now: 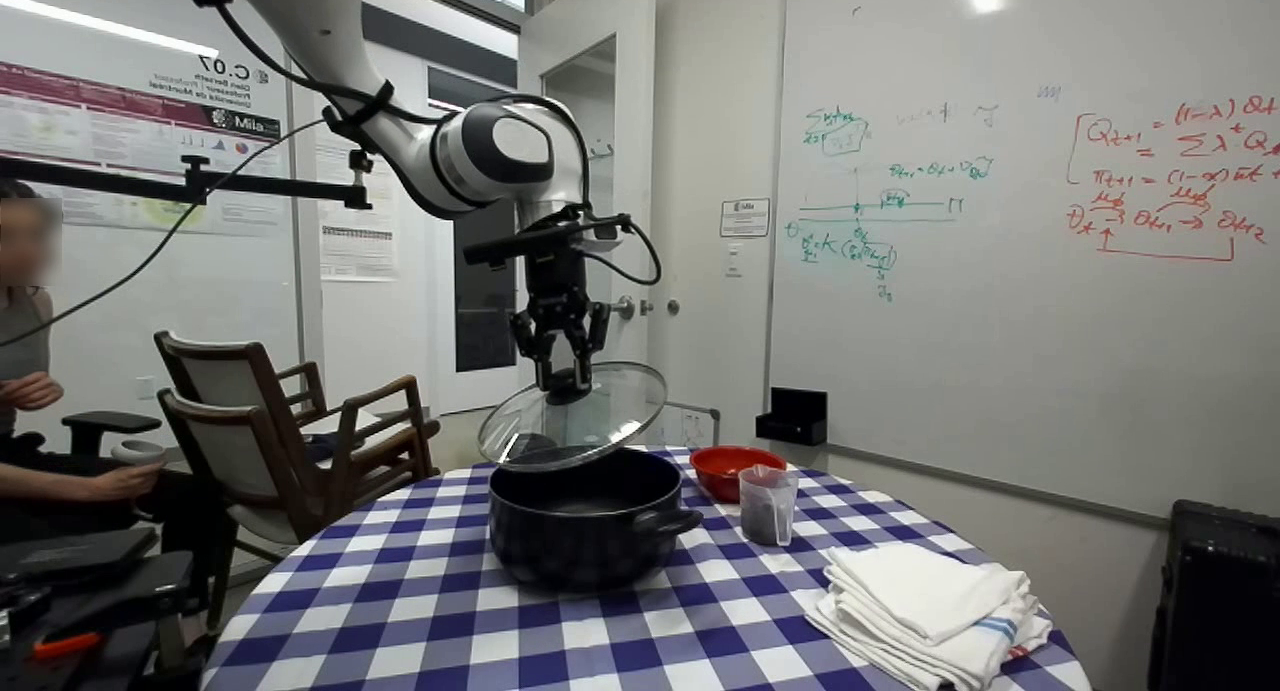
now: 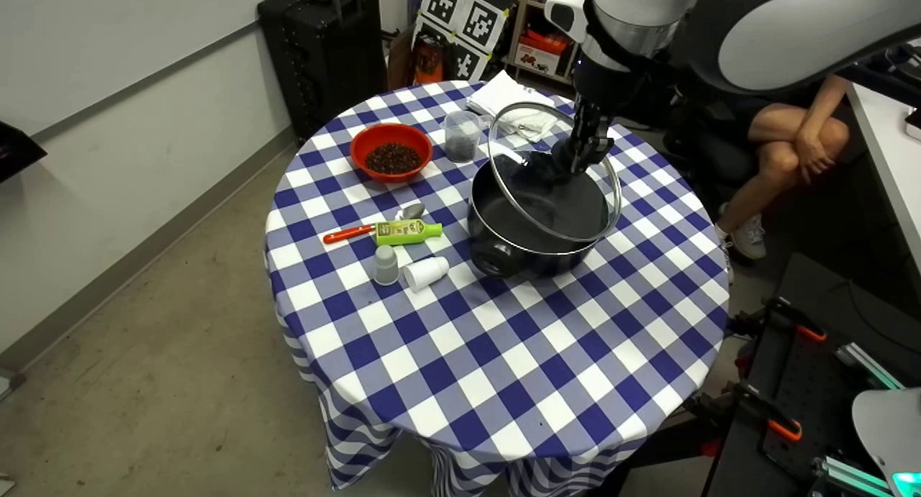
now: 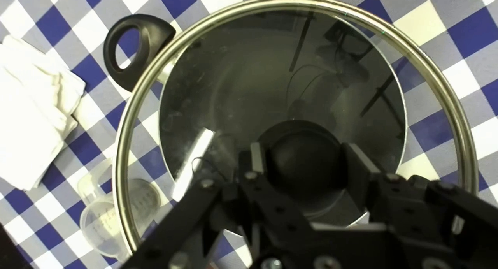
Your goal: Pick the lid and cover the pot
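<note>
My gripper (image 1: pixel 565 381) is shut on the dark knob of the glass lid (image 1: pixel 615 406). In the wrist view the two fingers (image 3: pixel 305 160) press on either side of the round knob. The lid is tilted, lower at its left edge in that exterior view, and also shows in an exterior view (image 2: pixel 532 195). It hangs over the wide black pot (image 1: pixel 585 541), which stands on the table with its inside visible. The pot also shows in an exterior view (image 2: pixel 529 263). In the wrist view the lid rim (image 3: pixel 295 2) surrounds the pot's opening. I cannot tell whether the lid touches the pot.
A red bowl (image 2: pixel 392 134) with dark bits and a clear measuring cup (image 1: pixel 768 506) stand beside the pot. White folded cloths (image 1: pixel 930 611) lie on the checkered table (image 2: pixel 496 382). A green bottle (image 2: pixel 406 231), an orange-handled utensil (image 2: pixel 349 234) and two shakers (image 2: pixel 427 272) lie or stand nearby.
</note>
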Action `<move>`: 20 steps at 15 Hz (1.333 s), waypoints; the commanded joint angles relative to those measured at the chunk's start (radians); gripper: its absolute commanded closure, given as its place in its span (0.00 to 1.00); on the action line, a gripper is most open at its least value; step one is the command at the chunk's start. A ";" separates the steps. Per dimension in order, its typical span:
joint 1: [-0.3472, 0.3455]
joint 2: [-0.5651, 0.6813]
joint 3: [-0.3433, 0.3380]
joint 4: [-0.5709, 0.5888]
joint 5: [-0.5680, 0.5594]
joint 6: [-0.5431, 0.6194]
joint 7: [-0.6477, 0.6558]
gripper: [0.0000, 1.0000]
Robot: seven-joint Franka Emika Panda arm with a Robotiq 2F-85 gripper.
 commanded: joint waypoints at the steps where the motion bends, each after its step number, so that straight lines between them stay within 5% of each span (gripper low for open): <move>1: 0.012 0.042 -0.006 0.055 -0.039 -0.027 0.025 0.75; 20: 0.014 0.161 -0.030 0.154 -0.073 -0.087 0.052 0.75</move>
